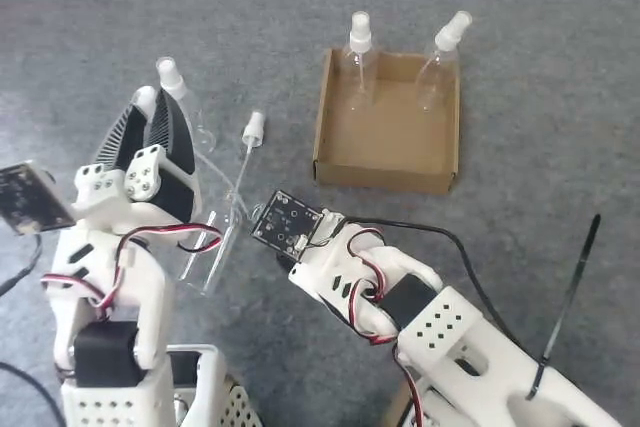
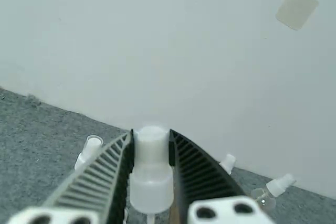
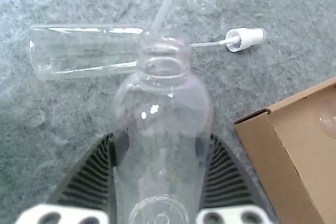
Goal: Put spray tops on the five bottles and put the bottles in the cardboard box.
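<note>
Grey carpeted table [image 1: 560, 67], two white arms side by side at its near edge. Left arm: left gripper [image 2: 151, 140] raised off the carpet and pointing toward the far wall, ribbed black fingers [image 2: 105, 171] clamped on either side of a white spray top, the held top [image 2: 151, 174], which stands upright between them. Right arm: right gripper [image 3: 161, 140] low over the carpet near the box's front left corner, closed around the body of a clear bottle, the held bottle [image 3: 160, 103], whose open, uncapped neck points away from the wrist. Cardboard box [image 1: 330, 162], shallow and open, on the carpet beyond the right arm. Inside it, along the far wall, two capped bottles [image 1: 358, 67] [image 1: 440, 65], the left one upright, the right one leaning. One lying bottle [image 3: 84, 48], clear and uncapped, on its side on the carpet between the two arms, just beyond the held bottle's neck. One further clear bottle [image 3: 202, 1] beside the left arm, partly hidden; its pose cannot be told. One loose top [image 3: 245, 36], white with a thin tube, flat on the carpet between the left gripper and the box.
</note>
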